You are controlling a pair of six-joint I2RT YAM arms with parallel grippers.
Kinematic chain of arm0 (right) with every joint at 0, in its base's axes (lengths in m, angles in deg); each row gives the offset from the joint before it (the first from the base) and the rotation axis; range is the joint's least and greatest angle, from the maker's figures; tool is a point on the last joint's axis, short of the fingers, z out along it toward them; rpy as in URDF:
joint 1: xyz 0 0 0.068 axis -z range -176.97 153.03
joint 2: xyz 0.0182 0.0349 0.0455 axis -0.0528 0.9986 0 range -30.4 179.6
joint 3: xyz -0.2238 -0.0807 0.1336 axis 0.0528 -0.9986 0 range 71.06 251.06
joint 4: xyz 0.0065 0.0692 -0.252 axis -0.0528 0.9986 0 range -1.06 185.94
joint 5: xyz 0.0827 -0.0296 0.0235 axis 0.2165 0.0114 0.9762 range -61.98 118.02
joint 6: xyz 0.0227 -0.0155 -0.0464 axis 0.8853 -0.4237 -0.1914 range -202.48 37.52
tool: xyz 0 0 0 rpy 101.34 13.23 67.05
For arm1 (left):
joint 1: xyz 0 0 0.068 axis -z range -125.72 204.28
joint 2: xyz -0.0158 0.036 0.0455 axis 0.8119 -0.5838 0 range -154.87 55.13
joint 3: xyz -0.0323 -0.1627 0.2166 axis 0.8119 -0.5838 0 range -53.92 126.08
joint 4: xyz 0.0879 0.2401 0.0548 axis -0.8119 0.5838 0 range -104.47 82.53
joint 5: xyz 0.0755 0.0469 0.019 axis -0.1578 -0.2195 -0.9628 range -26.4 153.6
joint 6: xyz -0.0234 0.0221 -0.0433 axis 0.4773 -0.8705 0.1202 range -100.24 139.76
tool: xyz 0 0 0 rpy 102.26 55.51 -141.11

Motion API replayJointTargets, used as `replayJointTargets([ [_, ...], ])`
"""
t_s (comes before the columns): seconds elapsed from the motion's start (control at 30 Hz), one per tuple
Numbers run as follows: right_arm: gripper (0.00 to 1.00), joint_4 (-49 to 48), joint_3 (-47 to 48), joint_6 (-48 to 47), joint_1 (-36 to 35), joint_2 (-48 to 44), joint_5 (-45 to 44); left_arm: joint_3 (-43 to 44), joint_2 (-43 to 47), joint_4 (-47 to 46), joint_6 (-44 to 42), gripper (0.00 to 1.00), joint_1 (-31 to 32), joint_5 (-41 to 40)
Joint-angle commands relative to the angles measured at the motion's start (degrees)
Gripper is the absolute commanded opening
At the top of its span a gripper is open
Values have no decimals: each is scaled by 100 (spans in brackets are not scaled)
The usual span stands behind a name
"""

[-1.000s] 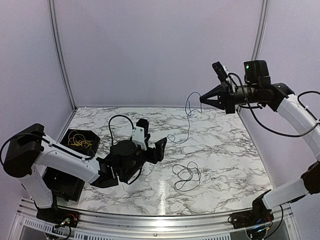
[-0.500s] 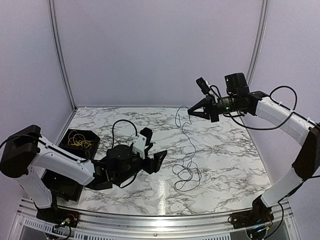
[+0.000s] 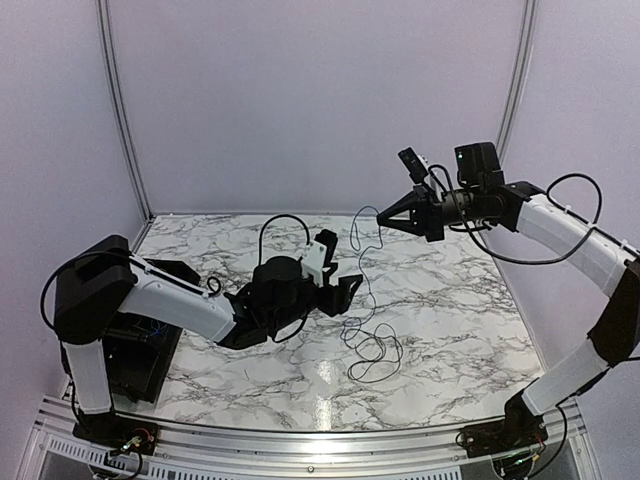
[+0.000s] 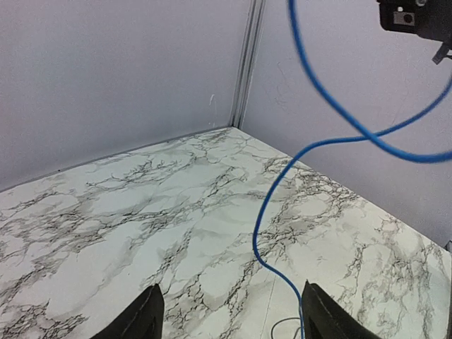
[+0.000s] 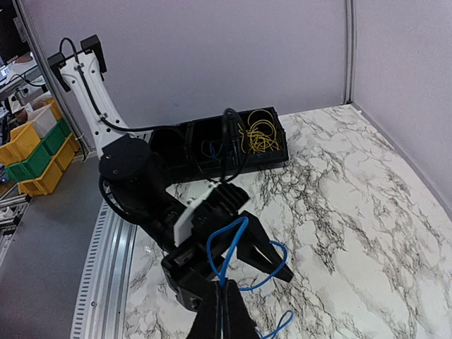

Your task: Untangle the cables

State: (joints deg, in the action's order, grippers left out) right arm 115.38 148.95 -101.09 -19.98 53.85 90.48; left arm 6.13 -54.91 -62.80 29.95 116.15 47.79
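Thin bright-blue cable (image 4: pixel 256 233), pinched in clenched right end effector (image 3: pixel 382 216), hanging down to marble-patterned surface (image 3: pixel 450 300); released left end effector (image 4: pixel 232 288), jaws apart, close beside it.

Bright, even, soft light from overhead. Pale glare streak on the marble table (image 3: pixel 325 375), near edge, centre. Faint, diffuse shadows beneath the left arm (image 3: pixel 175 300). Frame posts (image 3: pixel 120 110) bowed at far left and right of the top view. Blue cable (image 4: pixel 369 134) slightly soft close to the left wrist lens; background sharp.
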Motion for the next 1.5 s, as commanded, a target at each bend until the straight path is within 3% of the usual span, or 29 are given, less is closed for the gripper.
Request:
replayJointTargets([
  [0.0, 0, -191, -78, -1, -79, -263, 231, 530, -438, -166, 257, 69, -183, 1091],
  [0.17, 0, -204, -147, -52, -77, -290, 270, 967, -906, -439, 522, 64, -210, 1795],
  [0.3, 0, -147, -172, -124, -91, -301, 293, 1210, -1147, -496, 778, 41, -306, 1796],
  [0.4, 0, -140, -240, -188, -91, -397, 285, 1172, -1191, -626, 923, 18, -398, 1867],
  [0.47, 0, -166, -289, -223, -91, -476, 232, 998, -1146, -921, 1025, 9, -456, 1946],
  [0.7, 0, -160, -498, -498, -90, -469, -199, -291, -479, -2017, 1155, 0, -658, 2064],
  [0.93, 0, -869, -928, 90, -90, -233, -1413, -1202, 697, -1975, 942, 0, -771, 2477],
  [1.0, 0, -930, -979, 149, -90, -4, -1613, -1337, 1040, -1729, 859, 0, -766, 2668],
  [1.2, 24, -570, -778, 77, -98, 625, -1306, -1223, 1877, -56, 551, 0, -777, 3110],
  [1.3, 32, -569, -808, 68, -99, 663, -1242, -1109, 2324, 1134, 495, 0, -780, 2244],
  [1.37, 32, -565, -835, -5, -99, 660, -1371, -913, 2606, 2198, 493, 0, -774, 977],
  [1.47, 32, -463, -813, -190, -97, 673, -1615, -815, 3051, 3365, 445, 0, -778, -62],
])
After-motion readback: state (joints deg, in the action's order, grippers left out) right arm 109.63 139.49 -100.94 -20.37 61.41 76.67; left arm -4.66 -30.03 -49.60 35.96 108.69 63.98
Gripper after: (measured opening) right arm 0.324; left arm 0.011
